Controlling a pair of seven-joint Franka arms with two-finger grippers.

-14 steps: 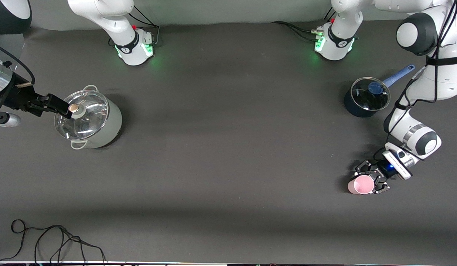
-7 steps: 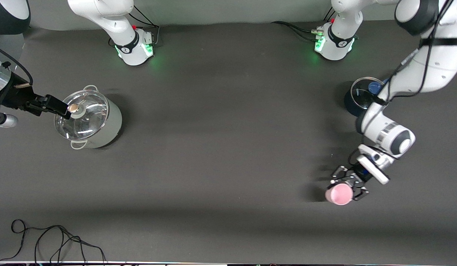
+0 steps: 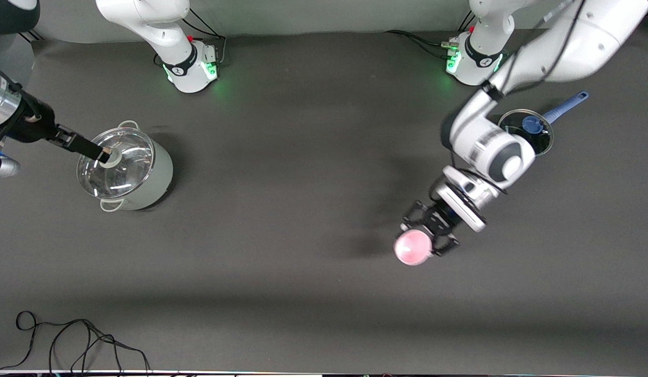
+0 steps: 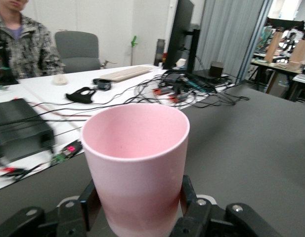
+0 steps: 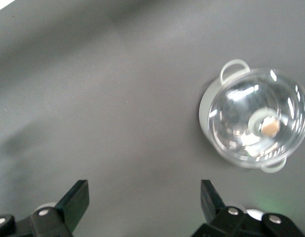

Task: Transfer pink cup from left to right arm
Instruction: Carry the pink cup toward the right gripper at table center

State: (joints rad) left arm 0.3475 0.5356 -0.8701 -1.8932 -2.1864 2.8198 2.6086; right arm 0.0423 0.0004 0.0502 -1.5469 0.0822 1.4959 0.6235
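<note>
Pink cup is clamped upright in your left gripper and has swung off the blue saucepan end, up over mid-table twd the grey pot. Right gripper hangs wide open, empty, over that pot's glass lid, so I'd say handover isn't started; bring them together.

The left arm is covering part of the blue saucepan; the pink cup is running off the left wrist view's edge.
</note>
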